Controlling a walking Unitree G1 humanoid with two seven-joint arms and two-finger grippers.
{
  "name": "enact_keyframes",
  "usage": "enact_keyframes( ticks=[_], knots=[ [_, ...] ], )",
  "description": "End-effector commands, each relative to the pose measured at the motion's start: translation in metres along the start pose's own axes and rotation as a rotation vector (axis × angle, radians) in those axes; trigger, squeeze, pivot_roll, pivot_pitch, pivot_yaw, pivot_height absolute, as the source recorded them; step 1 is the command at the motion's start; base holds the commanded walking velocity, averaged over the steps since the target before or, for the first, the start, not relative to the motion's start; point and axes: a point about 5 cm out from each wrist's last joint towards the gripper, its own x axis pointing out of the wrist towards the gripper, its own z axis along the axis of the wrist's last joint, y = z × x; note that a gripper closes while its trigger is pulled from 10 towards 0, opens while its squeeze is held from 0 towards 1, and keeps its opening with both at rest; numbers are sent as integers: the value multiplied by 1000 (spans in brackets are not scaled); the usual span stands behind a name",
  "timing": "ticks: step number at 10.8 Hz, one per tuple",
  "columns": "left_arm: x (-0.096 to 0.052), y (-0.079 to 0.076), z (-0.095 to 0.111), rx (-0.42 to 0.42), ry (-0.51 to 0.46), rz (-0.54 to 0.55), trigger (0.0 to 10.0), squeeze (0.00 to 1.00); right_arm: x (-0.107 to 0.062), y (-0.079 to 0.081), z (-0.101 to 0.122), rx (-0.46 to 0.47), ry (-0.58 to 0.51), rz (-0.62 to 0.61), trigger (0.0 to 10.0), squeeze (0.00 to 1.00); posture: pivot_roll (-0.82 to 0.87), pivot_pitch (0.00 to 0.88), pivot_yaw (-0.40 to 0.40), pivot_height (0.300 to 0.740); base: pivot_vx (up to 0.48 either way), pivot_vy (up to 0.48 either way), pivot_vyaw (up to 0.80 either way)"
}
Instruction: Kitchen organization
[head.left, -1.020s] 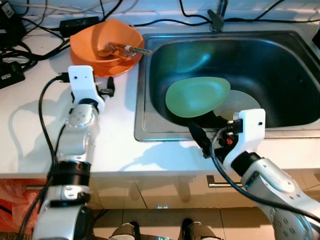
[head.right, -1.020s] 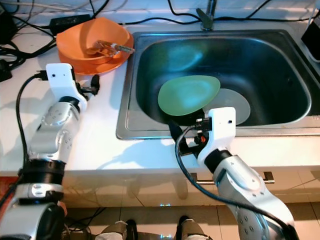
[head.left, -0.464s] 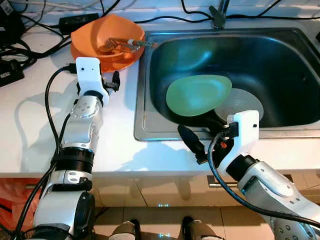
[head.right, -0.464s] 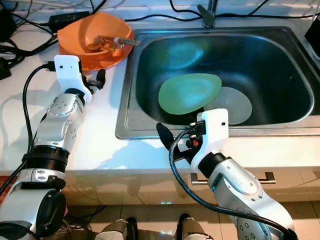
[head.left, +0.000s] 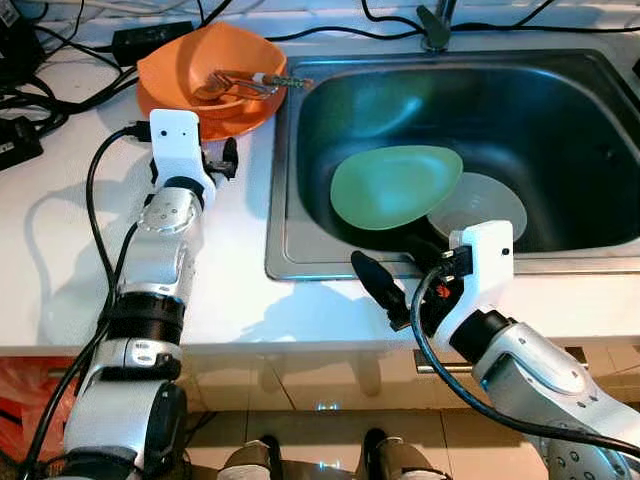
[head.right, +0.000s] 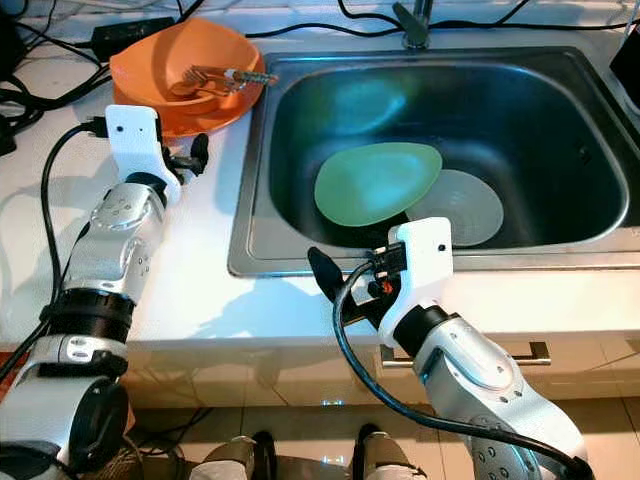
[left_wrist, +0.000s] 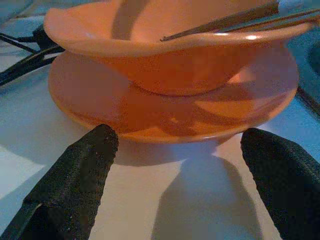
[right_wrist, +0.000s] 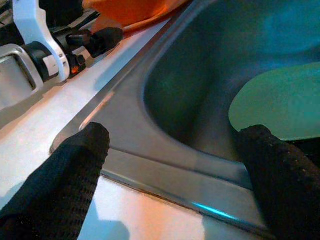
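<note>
Left wrist view shows the left claw (left_wrist: 175, 175) spread wide, low on the counter (head.left: 60, 250), just short of the orange plate (left_wrist: 125, 110) under the orange bowl (left_wrist: 165, 55) with cutlery (head.left: 245, 82). To do this well, I'd slide level and catch the plate rim. The right claw (right_wrist: 175, 165), also spread, hovers over the sink (head.left: 290, 260) edge near the green plate (head.left: 395, 187). Cables (head.left: 30, 90) crowd the bowl's far side

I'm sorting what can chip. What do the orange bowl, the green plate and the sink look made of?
Orange bowl: probably plastic or melamine, with an even colour and soft satin sheen. Green plate: likely the same, matte and thin-edged. Sink: stainless steel, brushed, with blurred reflections on its walls.
</note>
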Motion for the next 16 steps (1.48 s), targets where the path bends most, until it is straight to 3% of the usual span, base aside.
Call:
enact_keyframes(
  ticks=[1,5,11,16],
  knots=[
    [-3,5,3,-2,-2,15,10000,0,0,3,0,-9,2,23,10000,0,-104,200,62,740,0,0,0],
    [-12,9,3,-44,3,17,10000,0,2,3,-2,-11,7,30,10000,0,-91,196,59,740,0,0,0],
    [4,14,22,-37,-42,7,10000,0,-1,4,-4,-24,11,27,10000,0,-104,199,64,740,0,0,0],
    [19,8,14,-17,2,-33,10000,0,-2,6,-4,-29,13,30,10000,0,-120,209,61,740,0,0,0]
  ],
)
